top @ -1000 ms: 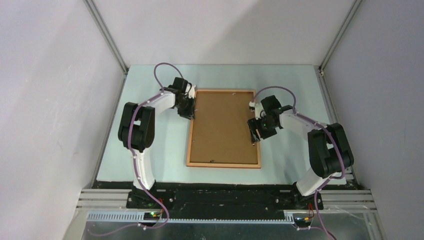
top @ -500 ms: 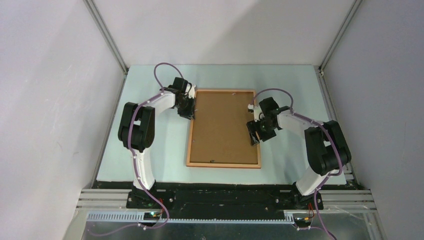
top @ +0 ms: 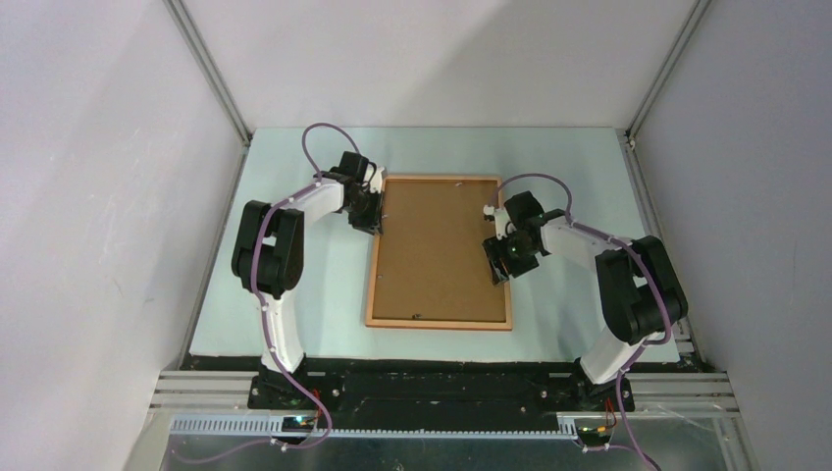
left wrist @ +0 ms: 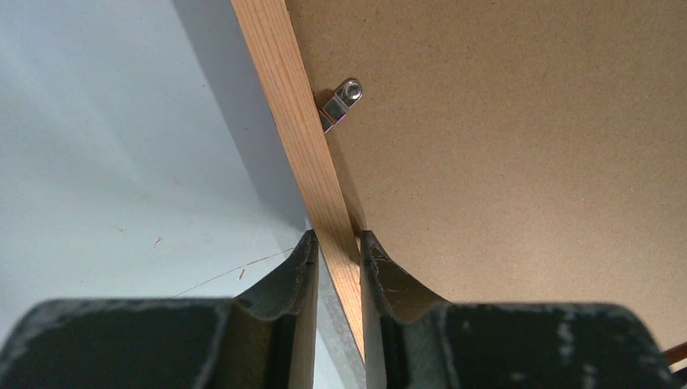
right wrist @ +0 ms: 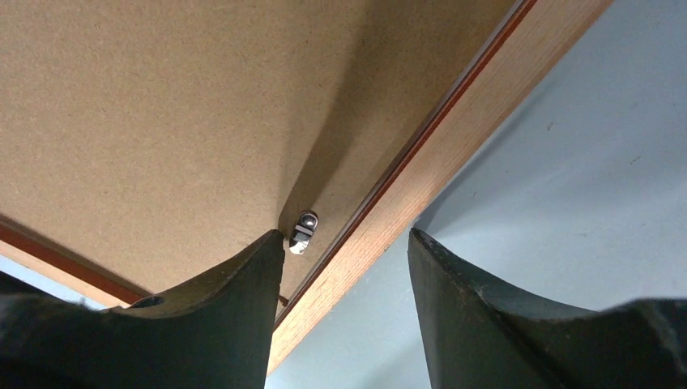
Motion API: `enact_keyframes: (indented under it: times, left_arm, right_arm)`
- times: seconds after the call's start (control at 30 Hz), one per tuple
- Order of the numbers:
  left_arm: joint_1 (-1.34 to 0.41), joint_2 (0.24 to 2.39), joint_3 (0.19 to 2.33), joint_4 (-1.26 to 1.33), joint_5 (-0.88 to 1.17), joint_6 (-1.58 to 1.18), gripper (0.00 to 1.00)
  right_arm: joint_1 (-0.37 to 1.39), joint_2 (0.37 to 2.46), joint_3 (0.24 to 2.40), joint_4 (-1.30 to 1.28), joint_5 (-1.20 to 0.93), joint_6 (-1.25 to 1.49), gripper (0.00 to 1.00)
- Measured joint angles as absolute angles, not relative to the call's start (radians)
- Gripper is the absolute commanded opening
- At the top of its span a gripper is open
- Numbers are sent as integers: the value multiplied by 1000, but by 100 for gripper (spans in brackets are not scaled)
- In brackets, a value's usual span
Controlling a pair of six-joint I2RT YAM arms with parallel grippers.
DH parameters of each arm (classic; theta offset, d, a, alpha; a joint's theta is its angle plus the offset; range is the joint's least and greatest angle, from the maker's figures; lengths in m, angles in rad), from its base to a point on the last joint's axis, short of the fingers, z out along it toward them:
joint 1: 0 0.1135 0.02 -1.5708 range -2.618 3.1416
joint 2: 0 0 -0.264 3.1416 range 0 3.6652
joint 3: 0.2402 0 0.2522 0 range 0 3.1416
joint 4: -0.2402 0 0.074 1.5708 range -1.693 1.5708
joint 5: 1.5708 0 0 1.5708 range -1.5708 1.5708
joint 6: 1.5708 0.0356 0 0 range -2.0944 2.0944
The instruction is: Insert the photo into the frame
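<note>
The frame (top: pixel 439 323) lies on the table back side up, with a brown backing board (top: pixel 437 250) filling it. The photo is hidden. My left gripper (top: pixel 371 218) is shut on the frame's left rail (left wrist: pixel 296 105) near its far end, one finger on each side of the wood, jaws (left wrist: pixel 338 239) tight against it. My right gripper (top: pixel 500 263) is open astride the right rail (right wrist: pixel 454 138). One of its fingers is over the board beside a small metal clip (right wrist: pixel 303 230), the other over the table outside the rail, toward its near end.
Another metal clip (left wrist: pixel 342 100) sits on the left rail's inner edge, turned over the board (left wrist: pixel 502 146). The pale blue table (top: pixel 294 285) is walled by grey panels on the left, right and far sides. Both arm bases stand at the near edge.
My right gripper has shifted slightly left over the frame's right rail and its jaws have narrowed a little. The left gripper and the frame have not moved.
</note>
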State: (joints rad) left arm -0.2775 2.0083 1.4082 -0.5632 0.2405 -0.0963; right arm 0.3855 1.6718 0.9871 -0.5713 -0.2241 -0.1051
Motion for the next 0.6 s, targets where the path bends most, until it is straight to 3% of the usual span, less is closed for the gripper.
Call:
enact_keyframes:
  times: [0.27,0.6]
  left_arm:
    - [-278,2008,1408,-563,241,-96,0]
    - [-278,2008,1408,-563,241,-96,0]
  right_arm:
    - [404,1676,990,-562,-209,-104,61]
    - [413,1677,990,-560,-192,-89,50]
